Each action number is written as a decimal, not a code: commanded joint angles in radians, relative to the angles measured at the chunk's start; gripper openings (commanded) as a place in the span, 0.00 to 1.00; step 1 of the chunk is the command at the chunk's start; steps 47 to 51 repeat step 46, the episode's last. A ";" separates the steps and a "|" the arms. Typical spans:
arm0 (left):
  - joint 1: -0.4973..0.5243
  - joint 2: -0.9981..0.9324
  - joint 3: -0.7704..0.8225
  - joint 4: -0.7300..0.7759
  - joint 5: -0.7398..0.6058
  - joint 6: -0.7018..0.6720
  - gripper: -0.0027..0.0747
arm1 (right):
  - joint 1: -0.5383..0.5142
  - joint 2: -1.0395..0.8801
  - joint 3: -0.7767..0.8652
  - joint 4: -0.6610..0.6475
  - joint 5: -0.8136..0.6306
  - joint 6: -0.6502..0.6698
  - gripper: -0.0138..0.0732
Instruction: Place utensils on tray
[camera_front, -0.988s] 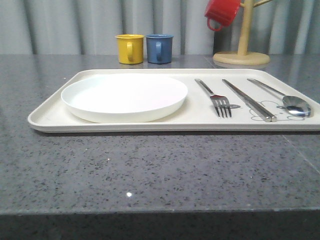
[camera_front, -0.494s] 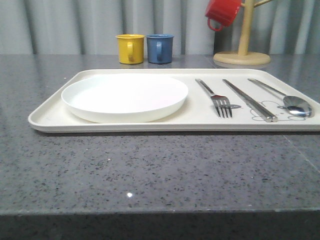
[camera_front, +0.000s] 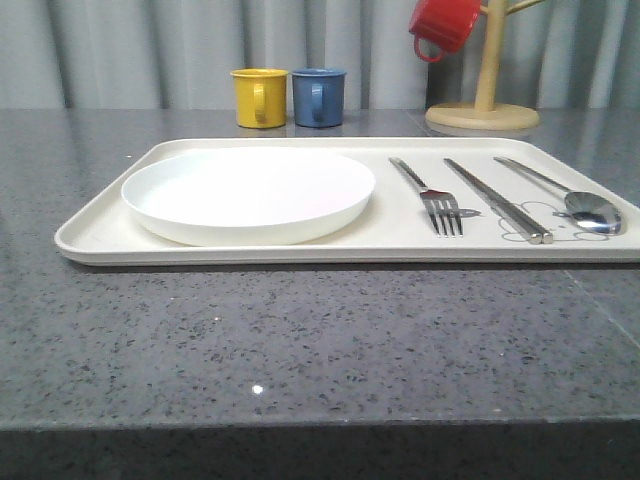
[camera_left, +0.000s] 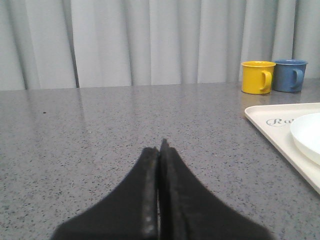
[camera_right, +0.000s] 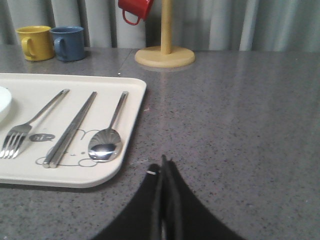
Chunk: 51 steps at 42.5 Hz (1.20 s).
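Between the earlier front pictures and now you have almost nothing to note: the whole scene sits a hair further left in the picture than half a second ago, back where it was a second ago. You can see it at the tray (camera_front: 100, 235), the fork (camera_front: 440, 205), the chopsticks (camera_front: 498, 200) and the spoon (camera_front: 590, 212) alike, so none of them has moved against the others.
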 joint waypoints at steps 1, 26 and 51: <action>0.002 -0.019 0.015 -0.009 -0.082 0.000 0.01 | -0.024 -0.033 0.049 -0.011 -0.190 -0.005 0.08; 0.002 -0.019 0.015 -0.009 -0.082 0.000 0.01 | -0.034 -0.039 0.087 -0.010 -0.240 -0.005 0.08; 0.002 -0.019 0.015 -0.009 -0.082 0.000 0.01 | -0.034 -0.039 0.087 -0.011 -0.240 -0.005 0.08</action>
